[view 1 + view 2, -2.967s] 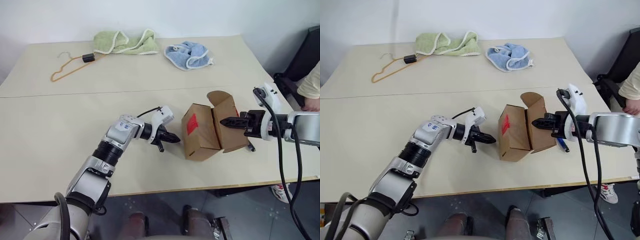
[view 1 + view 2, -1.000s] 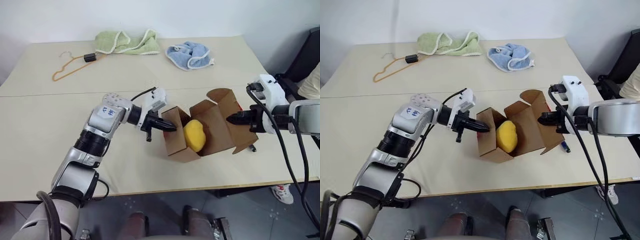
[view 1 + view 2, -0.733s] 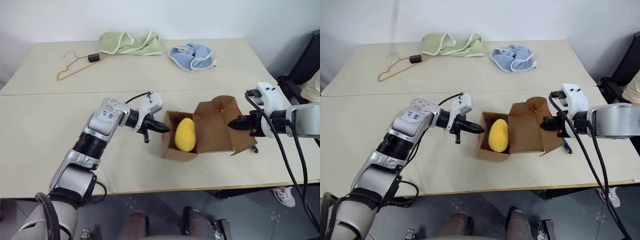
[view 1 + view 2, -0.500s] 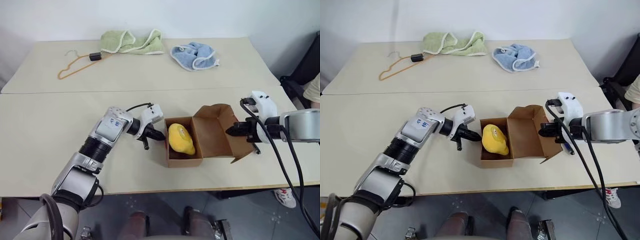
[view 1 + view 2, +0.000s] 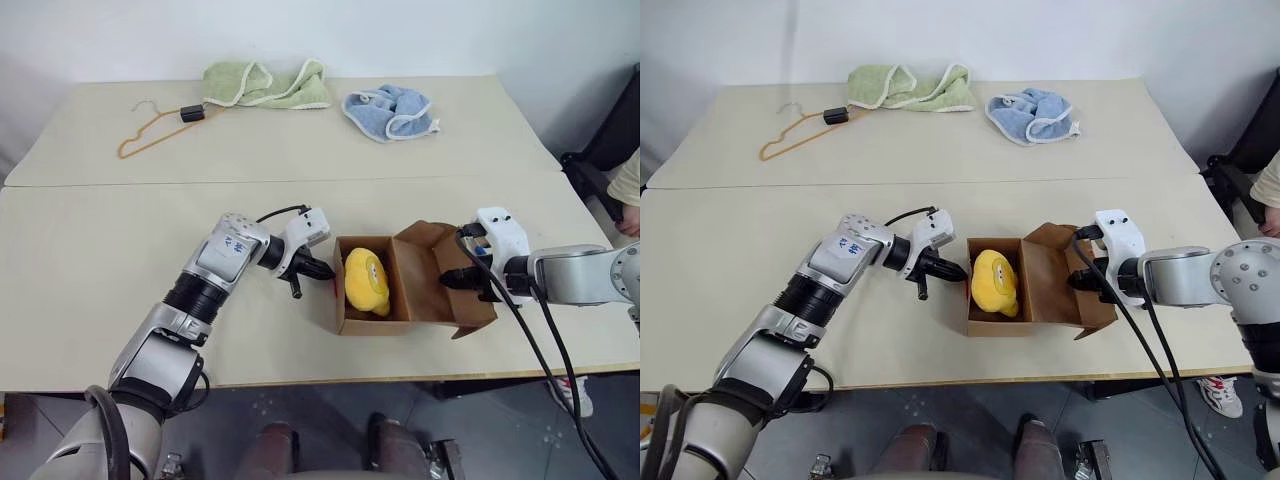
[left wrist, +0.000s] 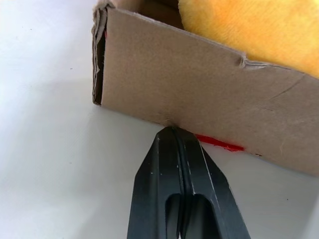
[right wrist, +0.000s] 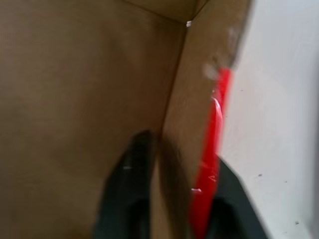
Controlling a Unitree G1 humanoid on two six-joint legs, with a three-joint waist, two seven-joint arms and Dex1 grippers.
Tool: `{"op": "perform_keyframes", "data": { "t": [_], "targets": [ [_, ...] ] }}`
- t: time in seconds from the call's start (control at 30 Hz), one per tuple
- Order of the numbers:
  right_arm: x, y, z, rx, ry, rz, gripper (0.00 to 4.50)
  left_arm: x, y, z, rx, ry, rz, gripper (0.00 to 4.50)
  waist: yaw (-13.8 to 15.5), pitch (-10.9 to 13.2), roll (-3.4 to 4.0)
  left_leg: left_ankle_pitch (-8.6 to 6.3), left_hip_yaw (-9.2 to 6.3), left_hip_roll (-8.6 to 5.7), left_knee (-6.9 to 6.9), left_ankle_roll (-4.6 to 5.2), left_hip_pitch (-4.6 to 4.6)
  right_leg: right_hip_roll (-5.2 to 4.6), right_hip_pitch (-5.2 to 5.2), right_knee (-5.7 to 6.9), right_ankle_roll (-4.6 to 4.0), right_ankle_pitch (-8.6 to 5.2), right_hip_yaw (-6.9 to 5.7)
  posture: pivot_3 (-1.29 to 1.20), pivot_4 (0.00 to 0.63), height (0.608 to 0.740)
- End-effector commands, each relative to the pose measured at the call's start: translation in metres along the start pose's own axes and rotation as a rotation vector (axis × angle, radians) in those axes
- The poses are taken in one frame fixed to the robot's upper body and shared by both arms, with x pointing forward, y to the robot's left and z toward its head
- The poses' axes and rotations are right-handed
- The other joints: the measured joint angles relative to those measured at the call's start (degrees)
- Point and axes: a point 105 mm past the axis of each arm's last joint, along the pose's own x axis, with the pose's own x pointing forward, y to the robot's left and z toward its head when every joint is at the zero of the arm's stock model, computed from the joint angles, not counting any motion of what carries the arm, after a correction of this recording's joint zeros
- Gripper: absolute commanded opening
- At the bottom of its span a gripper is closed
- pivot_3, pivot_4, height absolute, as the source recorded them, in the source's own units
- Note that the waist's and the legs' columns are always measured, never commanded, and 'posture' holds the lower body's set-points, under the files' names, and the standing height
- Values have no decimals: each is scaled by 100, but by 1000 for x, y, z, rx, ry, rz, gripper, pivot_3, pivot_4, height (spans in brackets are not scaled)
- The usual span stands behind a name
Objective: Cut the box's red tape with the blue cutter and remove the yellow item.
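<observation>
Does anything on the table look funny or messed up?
Yes. The box lies flopped open, one flap sprawled toward the right gripper, whose fingers straddle the flap's edge. A yellow item slumps crookedly inside. Torn red tape pokes from under the box by the shut left gripper.

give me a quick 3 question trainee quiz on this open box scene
1. True or false: the yellow item lies inside the open box.
2. Which gripper straddles a box flap: A left, B right?
3. Fill in: beside the green towel at the table's far edge lies a ____ cloth.

Key: 1 true. 2 B: the right gripper has a finger on each side of the flap, while the left gripper is shut against the box wall. 3 blue.
</observation>
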Motion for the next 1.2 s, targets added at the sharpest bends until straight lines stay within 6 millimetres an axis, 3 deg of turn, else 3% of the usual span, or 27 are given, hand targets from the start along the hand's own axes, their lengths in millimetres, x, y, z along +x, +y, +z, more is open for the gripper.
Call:
{"op": "perform_keyframes", "data": {
  "t": [0.03, 0.23, 0.43, 0.57, 0.7, 0.8, 0.9, 1.03, 1.07, 1.2],
  "targets": [
    [-12, 5, 16, -60, -100, 3, 2382, 1, 0, 0, 12, 19, 3, 0, -3, 0, 0, 0, 0, 0, 0, 0, 0, 0, 0, 0, 0, 0, 0, 0, 150, 740],
    [-33, 6, 30, -229, -206, -25, 4476, -1, 1, -2, 9, 22, 6, 0, -17, 0, 0, 0, 0, -1, 0, 0, -1, 0, -1, 0, 0, 0, 0, 0, 150, 740],
    [-61, -12, 55, -385, -362, -127, 4476, -3, 4, -2, 7, 25, 10, 0, -32, 0, 0, -2, 4, -1, -1, 3, -1, 0, -1, -2, 1, 0, 1, 0, 150, 740],
    [-65, -15, 55, -424, -377, -125, 4476, -3, 5, -2, 7, 29, 7, 0, -35, 0, 0, -2, 6, 1, -1, 3, 3, 0, -1, 0, 2, 1, 2, 0, 150, 740],
    [-104, -2, 74, -515, -649, -84, 4476, -12, 15, 17, 32, -36, 52, 0, -9, 1, -2, -2, 9, 0, -1, 2, 1, 0, -3, 0, 3, 1, 2, 0, 150, 740],
    [-116, 7, 60, -550, -677, -1, 4476, -22, 21, 38, 61, -102, 77, 0, -18, 4, -6, -2, 9, -1, -1, 2, -2, 0, -4, -2, 5, 2, 1, 0, 150, 740],
    [-130, 13, 32, -593, -670, 86, 4476, -40, 27, 71, 83, -188, 88, 0, 23, 12, -21, -2, 4, 0, -2, 3, -9, 0, -3, -7, 5, 3, -10, 0, 150, 740],
    [-140, 13, 18, -609, -681, 98, 4476, -53, 33, 84, 174, -178, 129, 0, -30, 11, -18, -8, 14, -4, -2, 13, -5, 0, -2, -10, 9, 5, -6, 0, 150, 740],
    [-141, 13, 15, -611, -680, 105, 4500, -55, 34, 91, 193, -186, 137, 388, -43, 11, -18, -9, 22, -3, -2, 14, 3, -1, -2, -10, 10, 5, -4, 0, 150, 740],
    [-145, 19, -3, -630, -654, 170, 4500, -45, 0, 133, 293, -253, -29, 1479, -30, 12, -20, -8, 25, 2, -6, 13, 10, 0, -1, -8, 10, 5, -7, 0, 150, 740]
  ]
}}
